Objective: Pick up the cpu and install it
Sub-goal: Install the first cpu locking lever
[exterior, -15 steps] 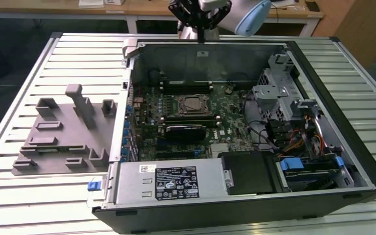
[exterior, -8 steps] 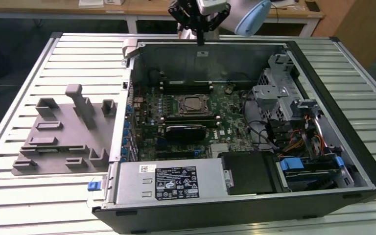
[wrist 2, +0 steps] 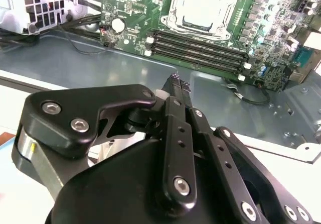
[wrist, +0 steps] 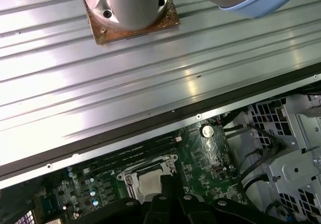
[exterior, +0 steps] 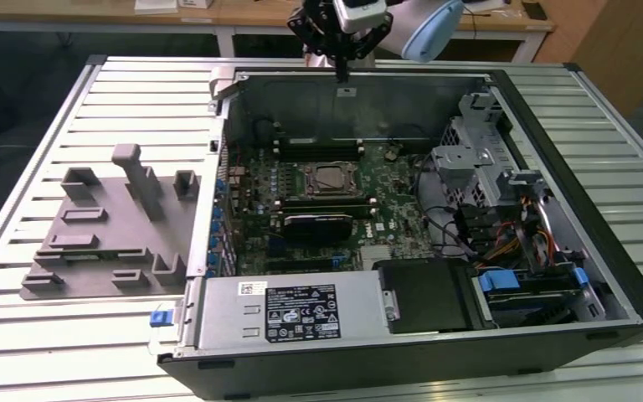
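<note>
A: Item one, the cpu (exterior: 328, 177). Location?

B: Seated in the socket (exterior: 328, 164) on the motherboard (exterior: 394, 180), inside the open computer case (exterior: 589, 251). In the second wrist view the cpu (wrist 2: 202, 5) shows as a pale silver square within the metal socket frame (wrist 2: 171, 14), just beside the memory slots (wrist 2: 200, 47). In the first wrist view the cpu (wrist: 149, 184) lies in the same frame, partly hidden by the gripper (wrist: 169, 194).

A: Item two, the gripper (exterior: 343, 74).

B: Black, hanging above the rear wall of the computer case in the exterior view, well apart from the cpu and holding nothing. In the second wrist view the gripper (wrist 2: 177, 83) has its fingers (wrist 2: 176, 113) pressed together, tips meeting in front of the bare metal rear wall of the case, short of the motherboard.

A: Item three, other stock near the case?

B: A grey fixture block (exterior: 115, 230) on the ribbed metal table (exterior: 31, 343), beside the case on the exterior view's left. Within the case: a power supply (exterior: 288, 311) at the near edge, a black drive bay (exterior: 434, 293) just beside it, and a bundle of cables (exterior: 511, 234) towards the exterior view's right.
</note>
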`<move>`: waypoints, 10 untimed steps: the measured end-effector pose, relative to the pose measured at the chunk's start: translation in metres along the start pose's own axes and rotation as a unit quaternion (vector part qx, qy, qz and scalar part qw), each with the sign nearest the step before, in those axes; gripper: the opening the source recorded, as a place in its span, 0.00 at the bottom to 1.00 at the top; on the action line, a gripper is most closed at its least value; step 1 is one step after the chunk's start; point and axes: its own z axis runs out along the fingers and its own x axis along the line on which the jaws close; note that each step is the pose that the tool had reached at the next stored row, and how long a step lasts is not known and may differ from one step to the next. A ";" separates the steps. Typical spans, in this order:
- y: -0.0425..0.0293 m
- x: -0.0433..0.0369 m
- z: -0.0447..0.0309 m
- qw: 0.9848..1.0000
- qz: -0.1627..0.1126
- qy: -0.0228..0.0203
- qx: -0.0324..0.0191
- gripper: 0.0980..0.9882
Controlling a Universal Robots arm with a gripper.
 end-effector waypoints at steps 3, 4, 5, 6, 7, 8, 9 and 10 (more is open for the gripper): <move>-0.0007 -0.0003 0.0001 1.000 0.000 0.000 0.000 0.01; -0.0011 -0.0004 0.0002 1.000 0.000 0.000 0.000 0.01; -0.0015 -0.0004 0.0004 1.000 0.000 0.000 0.000 0.01; -0.0019 -0.0005 0.0006 1.000 0.000 0.000 0.000 0.01; -0.0024 -0.0006 0.0009 1.000 0.000 0.000 0.000 0.01; -0.0029 -0.0007 0.0013 1.000 0.000 0.000 0.000 0.01; -0.0035 -0.0009 0.0018 1.000 0.000 0.000 0.000 0.01; -0.0042 -0.0010 0.0023 1.000 0.000 0.000 0.000 0.01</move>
